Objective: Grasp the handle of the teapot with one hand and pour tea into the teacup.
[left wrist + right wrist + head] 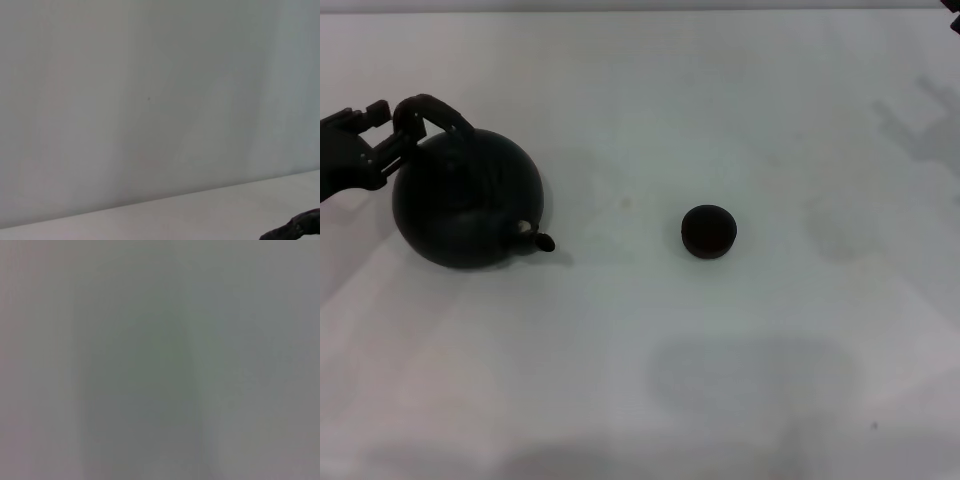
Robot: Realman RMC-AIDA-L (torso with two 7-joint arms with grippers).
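Observation:
The matte black teapot [467, 205] stands on the white table at the left of the head view, its short spout [537, 239] pointing toward the teacup. Its arched handle [438, 112] rises over the top. My left gripper [402, 130] reaches in from the left edge and is opening around the handle's left end. The small dark teacup [708, 231] stands upright near the middle, well apart from the spout. A dark rough piece [296, 229] shows in a corner of the left wrist view. My right gripper is out of view.
The white table [640, 380] spreads all around the pot and cup. A small dark part [955, 4] shows at the top right corner of the head view. The right wrist view shows only plain grey surface.

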